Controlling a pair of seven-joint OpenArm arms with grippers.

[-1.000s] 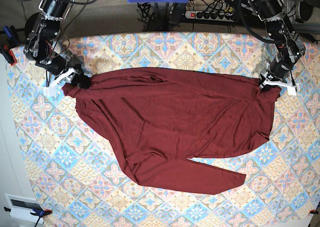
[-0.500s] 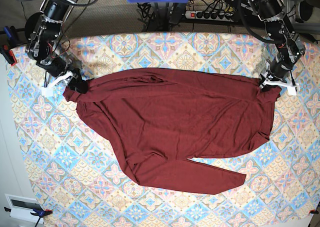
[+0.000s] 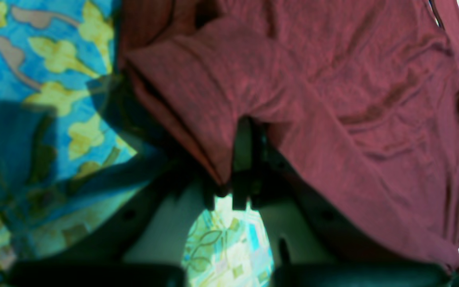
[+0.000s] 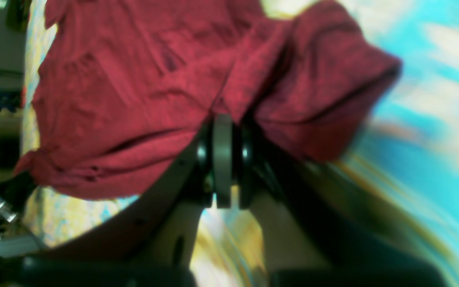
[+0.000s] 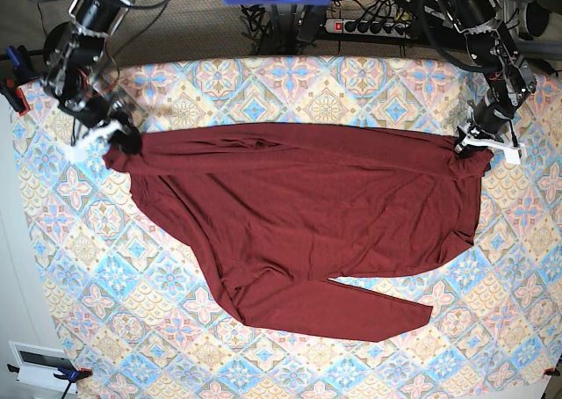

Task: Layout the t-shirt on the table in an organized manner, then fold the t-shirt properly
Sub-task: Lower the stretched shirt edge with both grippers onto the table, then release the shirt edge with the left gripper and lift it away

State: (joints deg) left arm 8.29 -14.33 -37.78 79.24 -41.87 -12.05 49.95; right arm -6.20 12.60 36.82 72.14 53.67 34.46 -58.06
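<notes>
**Maroon shirt stretched between two claws; layout unfinished, folding not begun**

Pastel tiled counter (image 5: 290, 83), blue, pink and cream, fills the base view. Bare pattern shows along all four edges.

T-shirt (image 5: 299, 214), dark maroon jersey, lies across the middle of the counter, nearer the near edge than the far one. Its top edge runs taut and fairly straight, from the left side across toward the right side. Below that line the cloth is uneven: the lower hem slants, one long flap trails toward the near edge, and a fold sits at the right side. No crease or fold line made on purpose is visible.

Right claw (image 4: 222, 119), at the base view's left, is closed tight on a bunched corner of the shirt; cloth drapes over both fingers.

Left claw (image 3: 249, 131), at the base view's right, pinches the opposite corner, jaws narrow with fabric caught between them.

Judgement: spreading is partly done, top edge tensioned only. Left to do: flatten the lower body and the trailing flap, square the outline, then every fold.
</notes>
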